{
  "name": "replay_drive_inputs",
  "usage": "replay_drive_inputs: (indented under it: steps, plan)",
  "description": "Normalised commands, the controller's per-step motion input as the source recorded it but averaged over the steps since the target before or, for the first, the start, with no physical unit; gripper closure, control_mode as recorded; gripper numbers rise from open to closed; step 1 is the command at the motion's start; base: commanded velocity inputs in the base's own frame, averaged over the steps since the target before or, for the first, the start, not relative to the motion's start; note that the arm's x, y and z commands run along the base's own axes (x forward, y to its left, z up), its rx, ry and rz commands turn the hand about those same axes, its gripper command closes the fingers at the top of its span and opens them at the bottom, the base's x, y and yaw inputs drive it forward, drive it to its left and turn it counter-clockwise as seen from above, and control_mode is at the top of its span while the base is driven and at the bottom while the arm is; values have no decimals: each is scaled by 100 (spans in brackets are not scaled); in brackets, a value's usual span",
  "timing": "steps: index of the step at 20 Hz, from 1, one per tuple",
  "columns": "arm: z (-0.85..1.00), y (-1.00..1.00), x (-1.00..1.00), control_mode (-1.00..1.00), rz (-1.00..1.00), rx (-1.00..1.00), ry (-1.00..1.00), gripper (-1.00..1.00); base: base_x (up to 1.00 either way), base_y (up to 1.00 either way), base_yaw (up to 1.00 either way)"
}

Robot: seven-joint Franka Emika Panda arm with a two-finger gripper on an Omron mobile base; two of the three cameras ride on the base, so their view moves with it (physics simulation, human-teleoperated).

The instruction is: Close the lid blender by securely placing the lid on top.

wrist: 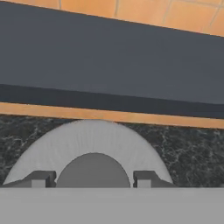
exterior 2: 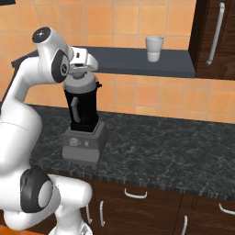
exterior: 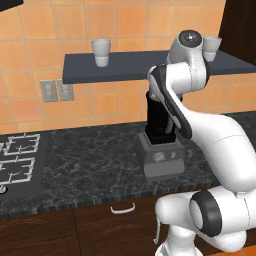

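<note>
In the left base view, the tall black blender jar on its boxy grey base with a round front dial (exterior: pixel 161 150) stood on the dark speckled stone counter (exterior: pixel 90 155), close to its front edge. The white arm rose from the lower right and bent across the jar, hiding its top. A dark grey wall shelf (exterior: pixel 115 67) ran above, with a white cup (exterior: pixel 101 52) on its left part and a second white cup (exterior: pixel 212 48) just past the arm's upper joint. A gas hob (exterior: pixel 17 162) lay at the counter's left end.

In the right base view, the blender (exterior 2: pixel 82 124) showed its grey vertical handle. The round light-grey lid (exterior 2: pixel 81 84) sat on the jar's top, and the two-finger gripper (exterior 2: pixel 81 69) was directly above it, at the lid's centre. Whether the lid was fully seated could not be told. A white cup (exterior 2: pixel 154 48) stood on the shelf (exterior 2: pixel 151 64) to the right.

In the hand view, the lid (wrist: pixel 92 144) spread as a pale disc below the gripper (wrist: pixel 92 178), its raised knob (wrist: pixel 92 170) lying between the two dark finger tips (wrist: pixel 40 178). The tips stood one at each side of the knob, very near its edges; whether they pinched it could not be told.
</note>
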Motion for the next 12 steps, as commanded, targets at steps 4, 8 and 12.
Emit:
replay_drive_inputs:
  steps: [4,8,12]
  plan:
    - [-38,-7,22,-100,0,-9,19,100,0,0,0]
    - [-34,-17,19,-100,-1,-7,18,-100,0,0,0]
    - [-2,-44,-3,-100,-4,-1,2,-100,0,0,0]
